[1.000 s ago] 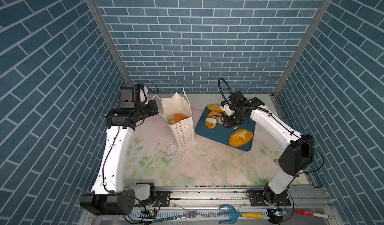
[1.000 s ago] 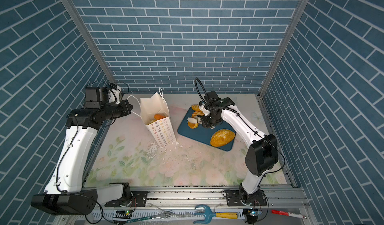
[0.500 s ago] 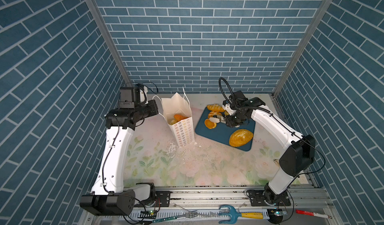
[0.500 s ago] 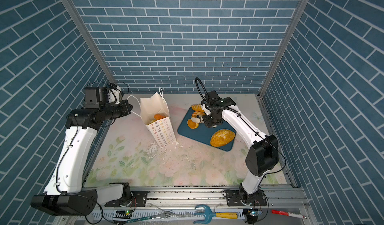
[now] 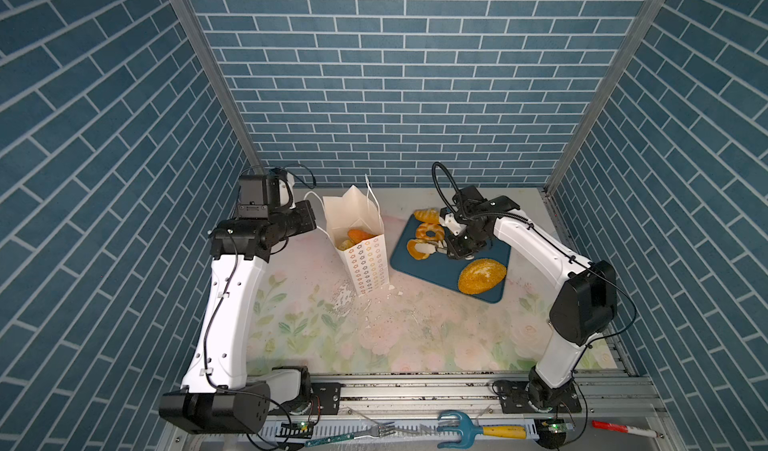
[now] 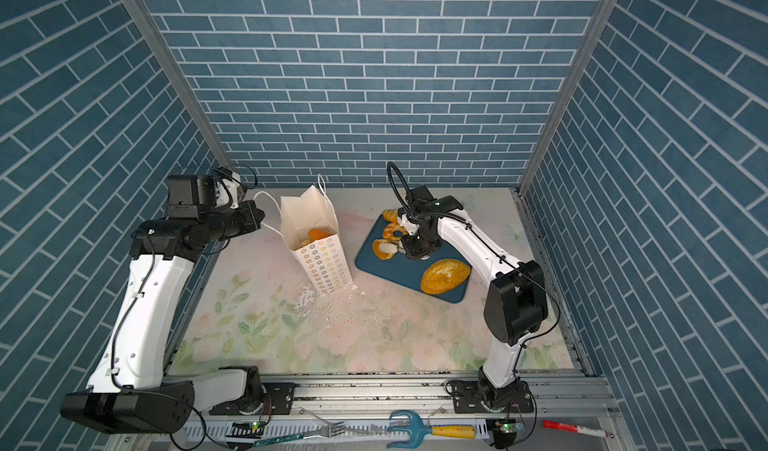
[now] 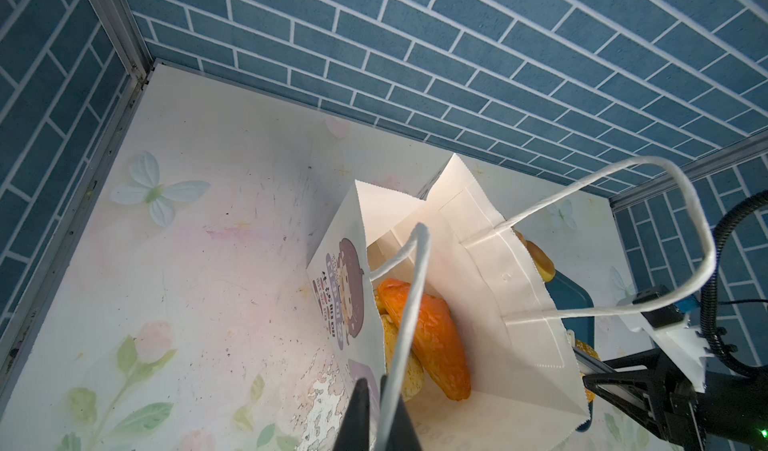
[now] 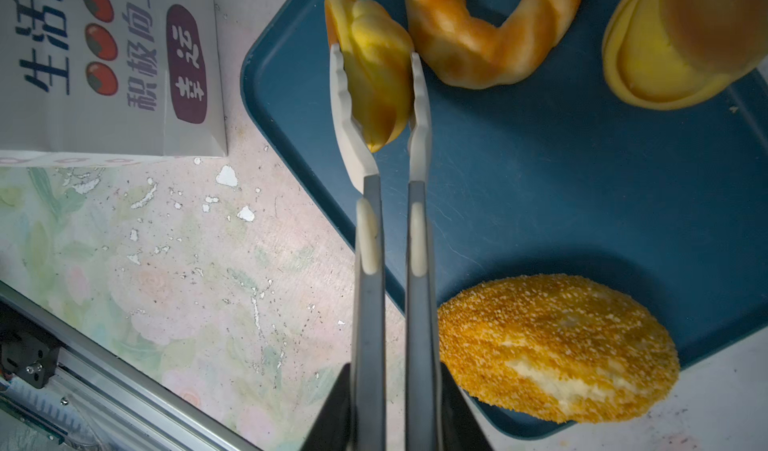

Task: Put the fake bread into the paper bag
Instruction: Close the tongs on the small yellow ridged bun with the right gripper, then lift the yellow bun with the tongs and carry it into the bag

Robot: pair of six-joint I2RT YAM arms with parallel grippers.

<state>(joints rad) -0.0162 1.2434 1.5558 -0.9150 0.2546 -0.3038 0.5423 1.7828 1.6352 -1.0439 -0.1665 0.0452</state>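
Five fake bread pieces are showing at the tray (image 8: 540, 178), counting the small yellow piece (image 8: 374, 95) I'm pinching. Right claw (image 8: 375, 54) is squeezing narrow on it, long tong tips on either flank. The piece is sitting at the tray corner nearest the paper bag (image 5: 368, 262). Can't tell whether it's resting on the tray or already clear of it. Left claw (image 7: 380, 395) is clamping narrow on the bag's cord handle (image 7: 409, 303). The bag is standing upright just beside the tray, mouth open.

Step in hand, as I'm reading it: grasp made, lift pending. Next move is calling for a straight lift clear of the twisted ring (image 8: 490, 33), which is lying just beside the pinched piece. Then a carry across to the bag mouth and a release above the orange piece (image 7: 428, 336) lying inside. The mouth is narrow and the other handle loop (image 7: 702, 237) is standing up at the tray-side wall, so I'm expecting to need a steep entry.

Waiting after this one: ring, seeded loaf (image 8: 557, 349), round bun (image 8: 681, 41), ridged loaf.

Hard to read:
- The bun is getting cut off at the wrist view's edge.
- Bag contents under the orange piece are mostly hidden, with one paler piece peeking out.
- In both top views the pinch is too small to judge.
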